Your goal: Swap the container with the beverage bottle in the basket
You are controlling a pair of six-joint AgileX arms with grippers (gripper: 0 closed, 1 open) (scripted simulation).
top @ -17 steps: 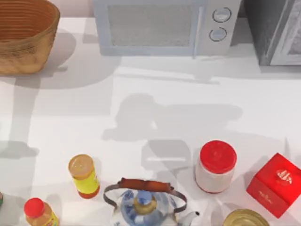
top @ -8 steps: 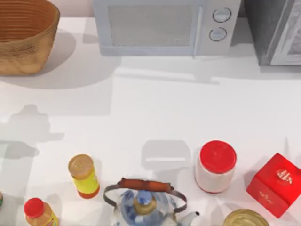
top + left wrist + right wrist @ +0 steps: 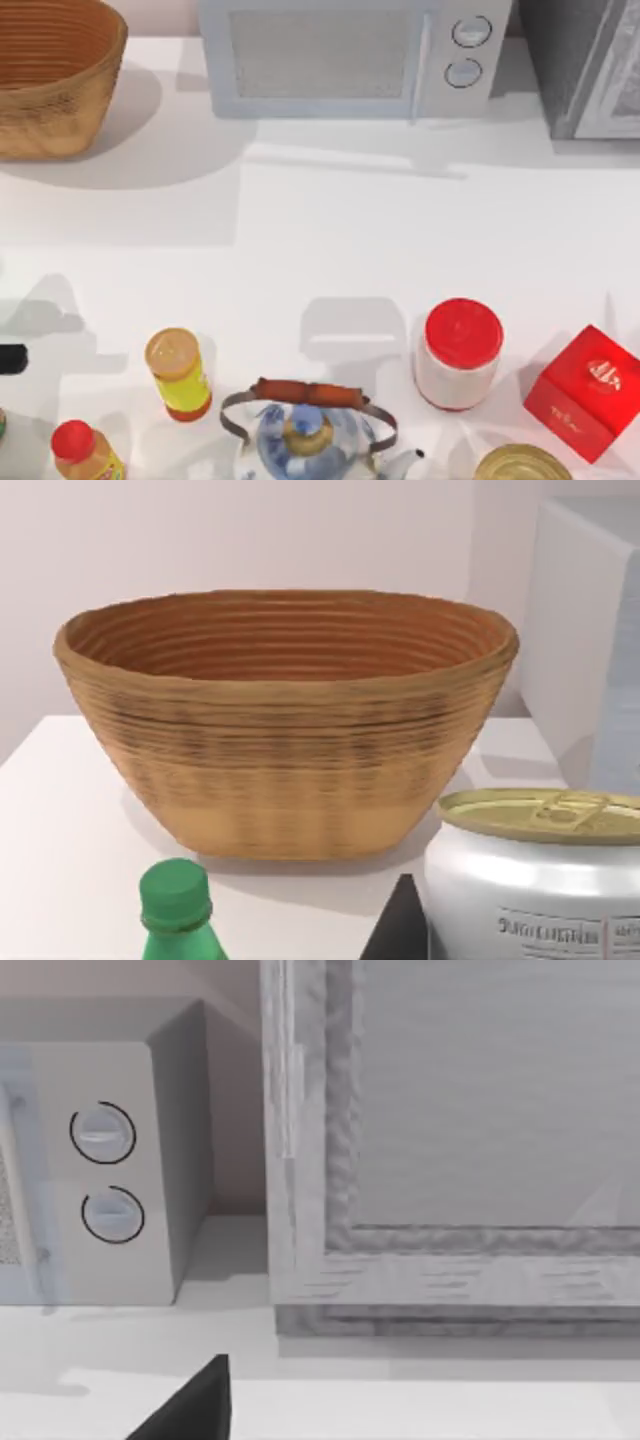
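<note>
Sitting at eleven o'clock on the white table (image 3: 330,240), the round tan woven wicker basket (image 3: 55,75) held nothing. At nine o'clock, the left gripper (image 3: 10,358) barely showed; whether its fingers were parted, I cannot tell.

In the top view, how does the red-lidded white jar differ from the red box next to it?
The white jar is round, while the red box is square-edged. The jar is red only on its lid, above a white body; the box is red all over, with a small pale emblem on top. The box lies nearer the table's right edge. Both stand upright in the front row.
</note>
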